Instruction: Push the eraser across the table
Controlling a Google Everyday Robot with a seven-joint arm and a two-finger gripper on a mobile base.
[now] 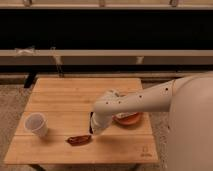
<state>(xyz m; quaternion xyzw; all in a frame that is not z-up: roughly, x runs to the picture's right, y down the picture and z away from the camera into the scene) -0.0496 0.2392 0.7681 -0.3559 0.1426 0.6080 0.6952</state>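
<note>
Single view only. Sits high on the robot's side of the table (55, 150), close behind the pale arm (150, 97) filling the right edge. Faces forward and steeply down across the top toward the dark wall (100, 30) beyond. Takes in nearly the whole top at middling range, with the gripper (96, 126) down at the near middle of the wood.

Table (60, 147) carries white cup (36, 124), brown oblong item (79, 140), orange dish (129, 120), eraser (91, 121) beside pincer (98, 129).

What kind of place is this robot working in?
Likely an indoor office or lab space: light wooden table on speckled carpet, dark windows behind. The gripper sits low at the table's middle.
</note>
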